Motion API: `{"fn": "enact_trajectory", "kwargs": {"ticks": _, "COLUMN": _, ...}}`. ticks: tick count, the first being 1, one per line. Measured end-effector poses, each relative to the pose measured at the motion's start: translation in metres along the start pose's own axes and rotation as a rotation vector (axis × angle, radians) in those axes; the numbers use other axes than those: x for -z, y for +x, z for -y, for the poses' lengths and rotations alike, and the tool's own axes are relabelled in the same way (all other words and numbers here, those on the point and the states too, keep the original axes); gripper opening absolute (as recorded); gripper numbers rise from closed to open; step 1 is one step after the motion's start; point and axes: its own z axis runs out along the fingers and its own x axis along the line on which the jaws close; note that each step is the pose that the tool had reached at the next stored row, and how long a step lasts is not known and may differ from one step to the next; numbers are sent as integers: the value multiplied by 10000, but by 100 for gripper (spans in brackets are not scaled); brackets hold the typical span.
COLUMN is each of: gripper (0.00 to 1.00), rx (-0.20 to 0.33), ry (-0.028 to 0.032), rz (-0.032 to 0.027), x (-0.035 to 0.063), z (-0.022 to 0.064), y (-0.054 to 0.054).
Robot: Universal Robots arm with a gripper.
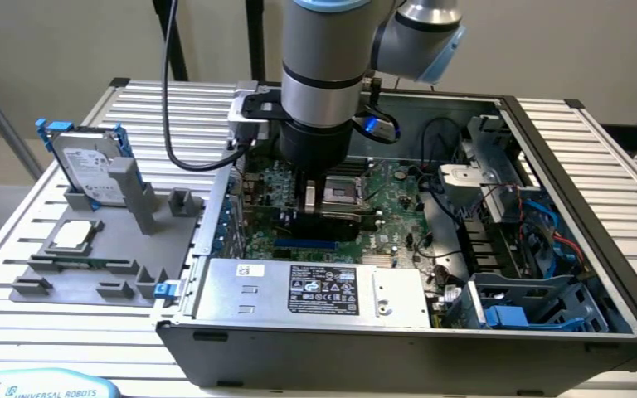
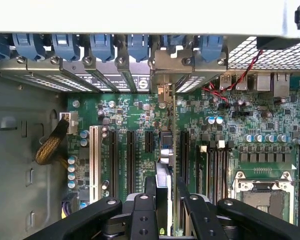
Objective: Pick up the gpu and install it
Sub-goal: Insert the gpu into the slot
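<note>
- The gpu [image 2: 163, 192] stands on edge between the two fingers of the tool [image 2: 165, 210], which is clamped on it from above.
- In the exterior view, the gpu [image 1: 328, 222] hangs under the tool [image 1: 321, 199], low over the motherboard [image 1: 391, 203], inside the open computer case [image 1: 584, 207].
- In the wrist view, the card runs along the black expansion slots [image 2: 131, 155] of the motherboard [image 2: 230, 130], its far end pointing at the rear slot brackets [image 2: 115, 75].
- Outside the case, on the tabletop [image 1: 9, 232], a grey fixture [image 1: 86, 265] carries a hard drive [image 1: 89, 166] in a blue frame and a CPU chip [image 1: 75, 235].
</note>
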Motion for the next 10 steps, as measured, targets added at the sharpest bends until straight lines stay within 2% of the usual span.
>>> {"fn": "enact_trajectory", "kwargs": {"ticks": 10, "gripper": 26, "rx": 2, "ry": 1, "rz": 2, "x": -17, "z": -6, "y": -4}}
